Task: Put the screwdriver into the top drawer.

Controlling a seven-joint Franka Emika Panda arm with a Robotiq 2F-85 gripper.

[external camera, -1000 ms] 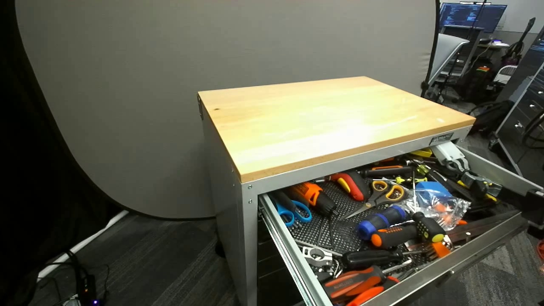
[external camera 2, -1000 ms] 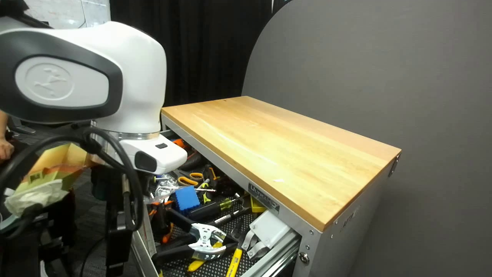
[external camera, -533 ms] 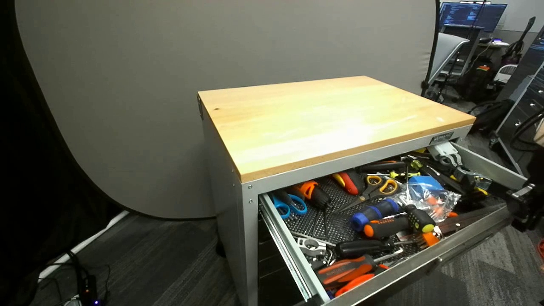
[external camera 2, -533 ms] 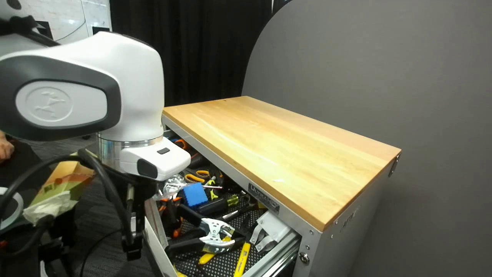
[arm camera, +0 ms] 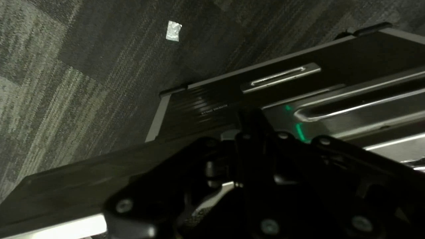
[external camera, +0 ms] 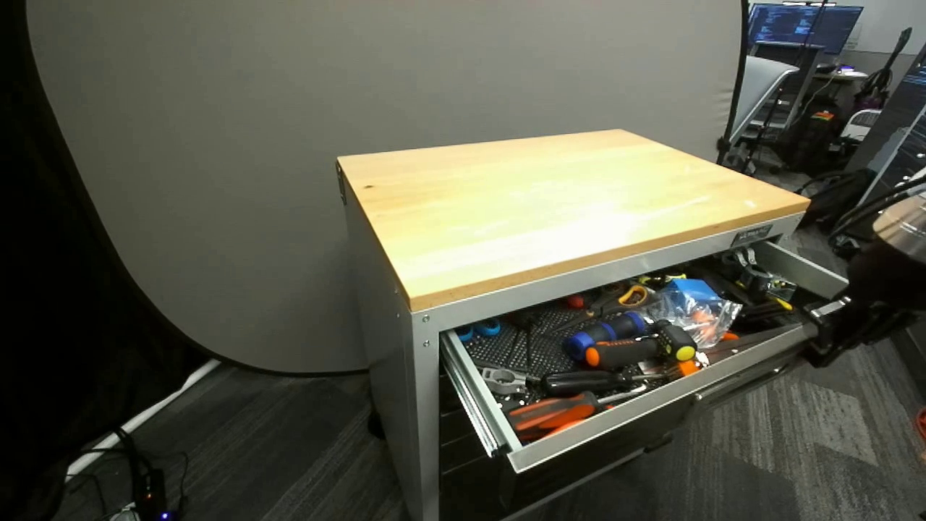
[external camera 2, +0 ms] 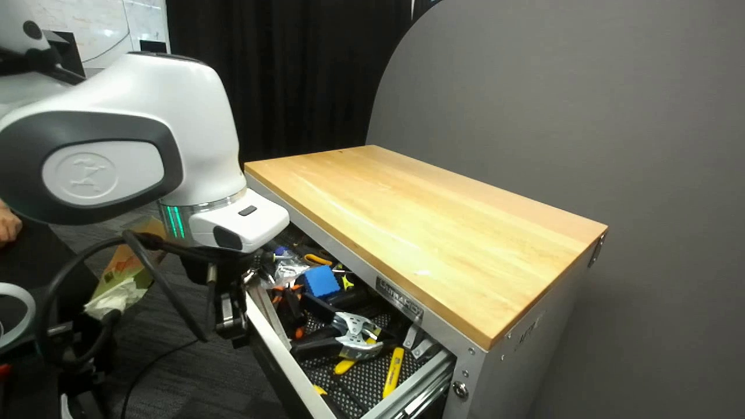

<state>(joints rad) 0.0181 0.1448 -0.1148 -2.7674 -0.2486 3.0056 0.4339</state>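
In the wrist view it is very dark, but the gripper looks squeezed right up, its two fingers together at the tips, and I see nothing held between them. Past the gripper are two shiny handles and a gray rug with a small pale scrap on it. In an exterior view, the top drawer is pulled part way out from under the wooden top, and it is full of tools. The screwdriver, short and black with a yellow end, lies in the drawer right by an orange and black tool. Near it are a blue tool, a plastic bag and a blue block. The gripper is at the front of the drawer; I cannot tell if they touch. In an exterior view, the white arm is beside the drawer with green lights on it. The gripper hangs just outside the drawer's front. In the drawer are a big clamp, a yellow tool and the blue block too. The screwdriver is too hard to pick out here.
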